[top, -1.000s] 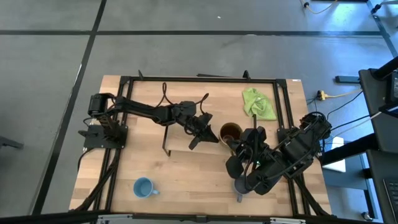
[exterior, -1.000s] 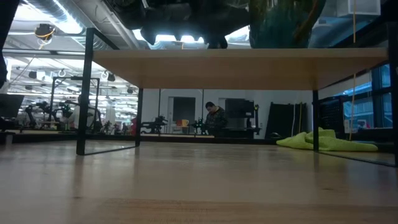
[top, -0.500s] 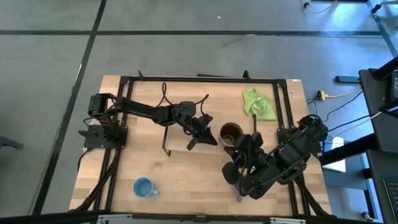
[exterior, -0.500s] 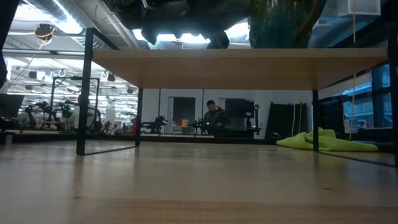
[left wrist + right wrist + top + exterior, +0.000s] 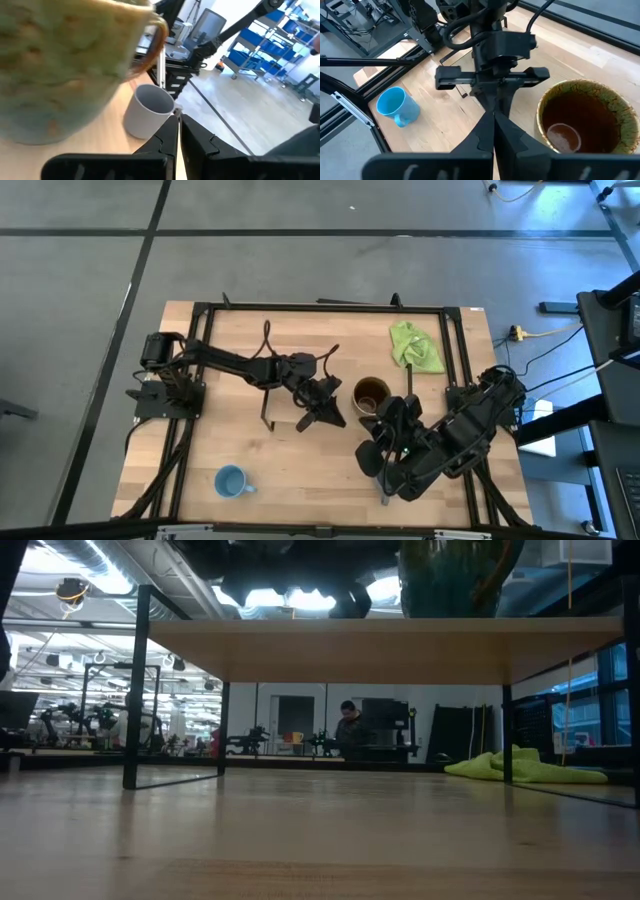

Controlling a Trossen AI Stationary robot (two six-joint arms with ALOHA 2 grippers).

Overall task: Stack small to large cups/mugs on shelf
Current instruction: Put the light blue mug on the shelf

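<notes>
Left gripper [image 5: 322, 413] dropped back from brown mug [image 5: 371, 393], fingers together, empty. Right gripper [image 5: 493, 131] pinched together, empty. Mug likely heavy, glazed, slippery, breakable; take by rim.

The shelf [image 5: 300, 370] filled the middle of the table [image 5: 200, 455], and the left gripper [image 5: 322, 408], fingers together, hung over its middle just beside the brown mug [image 5: 371, 394]. The right gripper [image 5: 372, 462], also shut, and its bulky arm crowded the table's right side, with the grey mug [image 5: 385, 480] near the front edge, apparently right under that arm. A green cloth [image 5: 414, 347] lay at the back right corner. The light blue mug [image 5: 231, 481] stood alone near the front left corner, with open wood around it. Under the shelf board [image 5: 380, 645] the table ran bare between its black legs [image 5: 130, 690].
</notes>
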